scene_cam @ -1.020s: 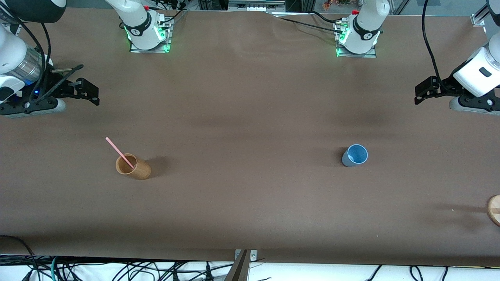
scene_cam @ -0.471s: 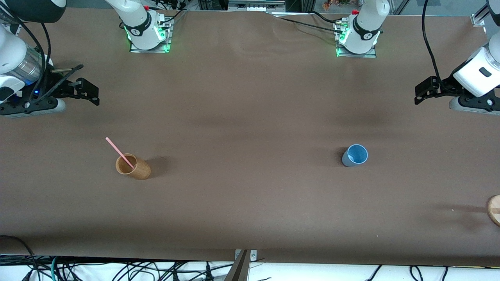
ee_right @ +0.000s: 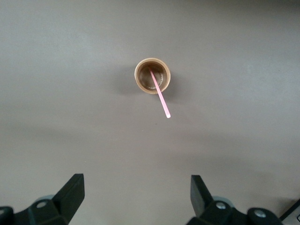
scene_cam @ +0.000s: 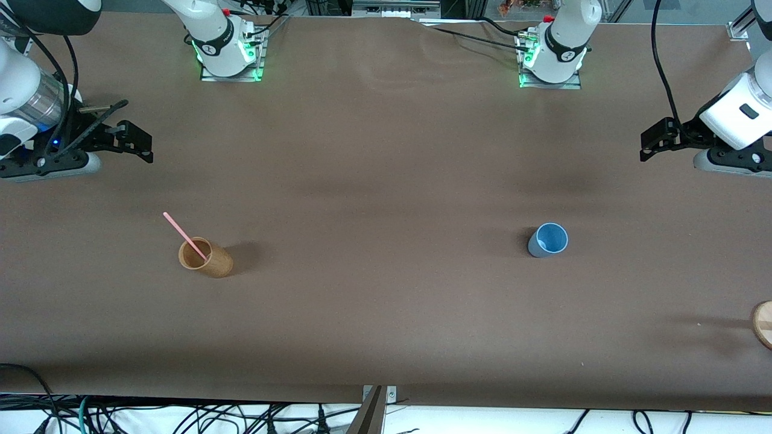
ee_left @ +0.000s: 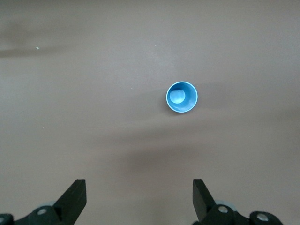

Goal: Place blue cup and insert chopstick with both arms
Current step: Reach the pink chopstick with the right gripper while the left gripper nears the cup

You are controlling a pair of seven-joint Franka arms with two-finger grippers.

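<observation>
1. Nearest the front camera, you see a round wooden disc (scene_cam: 763, 324) cut off by the lower right edge of the frame, lying on the brown table (scene_cam: 386, 325) at the left arm's end.
2. Next, left of centre in the frame, you find the tan wooden cup (scene_cam: 205, 258) standing upright toward the right arm's end. The pink chopstick (scene_cam: 184, 235) stands tilted in it, its lower end inside the cup and its free end leaning up past the rim toward the upper left of the frame. In the right wrist view the same cup (ee_right: 152, 76) and chopstick (ee_right: 160, 93) show from above.
3. Right of centre in the frame, you have the blue cup (scene_cam: 547, 240), upright, mouth up, well apart from the wooden cup. The left wrist view looks straight down into it (ee_left: 182, 97).
4. Farthest up, the right gripper (scene_cam: 134, 140) hangs over bare table at the frame's left edge, fingers spread wide, holding nothing.
5. The left gripper (scene_cam: 654, 140) hangs over bare table at the right edge, fingers likewise spread and empty.
</observation>
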